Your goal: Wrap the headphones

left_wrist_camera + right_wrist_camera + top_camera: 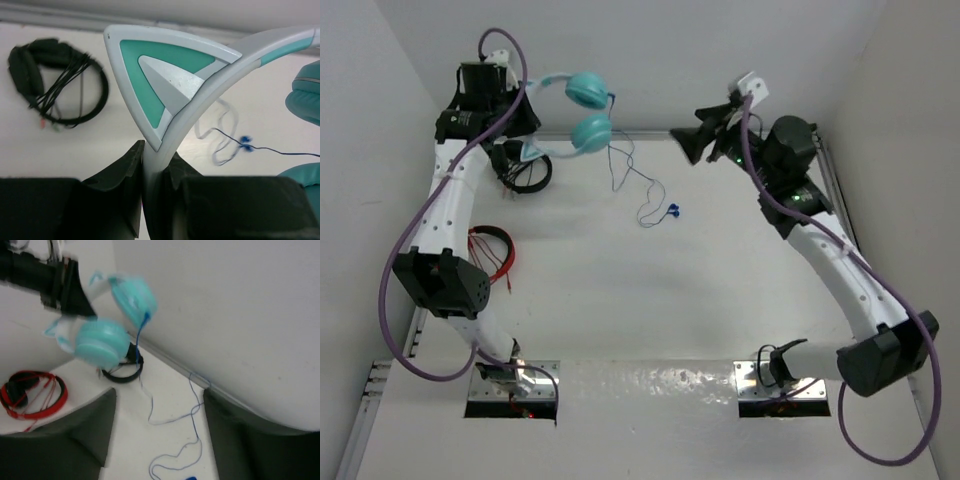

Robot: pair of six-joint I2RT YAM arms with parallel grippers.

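Note:
The teal headphones (590, 130) with a pale cat-ear headband hang raised at the back left. My left gripper (523, 150) is shut on the headband; in the left wrist view my left gripper (157, 157) clamps it just below a cat ear (165, 70). The thin dark cable (625, 170) trails from the cups to the table and ends at the blue plug (673, 211). My right gripper (692, 142) is open and empty, in the air right of the cups. In the right wrist view my right gripper (159, 400) frames the cable (192, 415), with the cups (97, 342) blurred beyond it.
Black headphones (525, 172) lie on the table under the left gripper and also show in the left wrist view (55, 82). A pair of red headphones lies at the left. White walls close off the back and both sides.

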